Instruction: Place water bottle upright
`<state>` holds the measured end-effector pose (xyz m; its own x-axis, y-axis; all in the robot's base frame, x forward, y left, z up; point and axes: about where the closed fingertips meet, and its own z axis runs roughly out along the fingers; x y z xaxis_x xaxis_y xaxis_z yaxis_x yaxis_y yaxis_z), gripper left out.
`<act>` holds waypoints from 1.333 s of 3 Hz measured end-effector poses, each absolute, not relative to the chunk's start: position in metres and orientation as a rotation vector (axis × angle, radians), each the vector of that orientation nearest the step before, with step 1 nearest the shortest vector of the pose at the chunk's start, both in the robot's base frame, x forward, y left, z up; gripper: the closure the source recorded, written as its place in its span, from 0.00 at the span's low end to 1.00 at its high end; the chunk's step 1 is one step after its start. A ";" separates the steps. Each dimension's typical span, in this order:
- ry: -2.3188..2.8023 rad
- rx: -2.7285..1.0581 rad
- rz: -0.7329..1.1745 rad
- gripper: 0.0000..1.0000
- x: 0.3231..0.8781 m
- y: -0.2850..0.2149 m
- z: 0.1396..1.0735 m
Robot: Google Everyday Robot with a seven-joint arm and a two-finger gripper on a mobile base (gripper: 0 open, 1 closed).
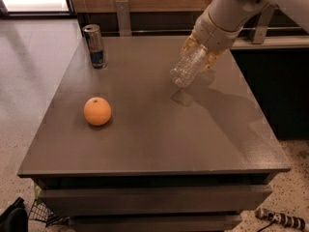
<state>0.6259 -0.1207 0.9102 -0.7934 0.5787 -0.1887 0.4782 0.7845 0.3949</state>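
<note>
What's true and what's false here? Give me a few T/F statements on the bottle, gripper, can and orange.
1. The gripper, over the far right part of the table, is shut on the water bottle. True.
2. The water bottle stands upright on the table. False: it is tilted in the gripper, base pointing down and left, and appears clear of the tabletop.
3. The drink can stands upright near the table's far left corner. True.
4. The orange touches the drink can. False: they are apart, with the orange nearer the front left.
</note>
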 end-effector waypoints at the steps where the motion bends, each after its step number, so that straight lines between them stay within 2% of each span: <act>1: 2.525 0.649 0.635 1.00 0.641 -0.141 0.947; 4: 2.213 0.329 1.059 1.00 0.664 -0.174 0.996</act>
<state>0.6639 -0.1735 0.9955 -0.7545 0.4769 -0.4508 -0.0519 0.6414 0.7654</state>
